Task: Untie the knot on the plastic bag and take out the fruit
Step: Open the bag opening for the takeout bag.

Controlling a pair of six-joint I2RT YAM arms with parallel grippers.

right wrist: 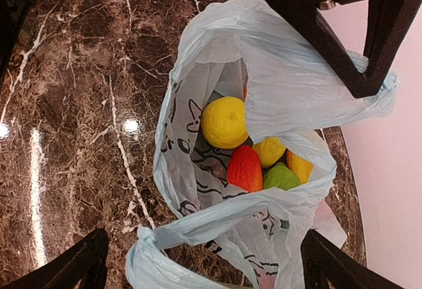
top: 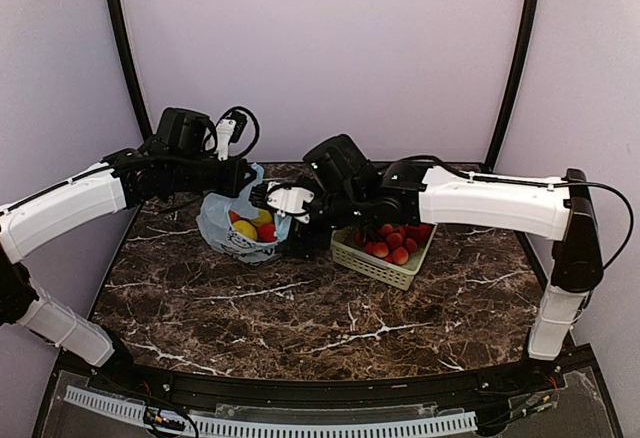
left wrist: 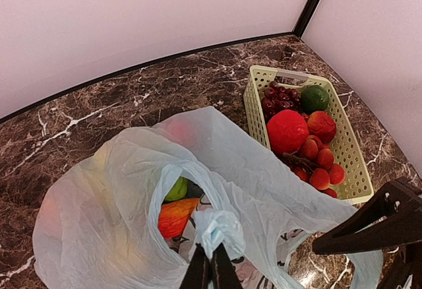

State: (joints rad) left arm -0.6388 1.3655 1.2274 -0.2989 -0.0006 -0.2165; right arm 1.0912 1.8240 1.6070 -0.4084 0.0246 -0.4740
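Just below the wide-open right tool point(right wrist: 204, 262), the plastic bag point(right wrist: 283, 84) of fruit point(right wrist: 224, 123).

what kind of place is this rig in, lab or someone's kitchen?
Looks like a lab robot booth, not a kitchen: plain lilac wall panels close around a marble-pattern table, and toy-looking fruit sits in a plastic bag and a basket.

The left gripper point(left wrist: 211, 257) pinches bunched film of the open plastic bag point(left wrist: 99, 203); a lattice basket point(left wrist: 253, 104) sits near the counter's point(left wrist: 132, 97) far right corner.
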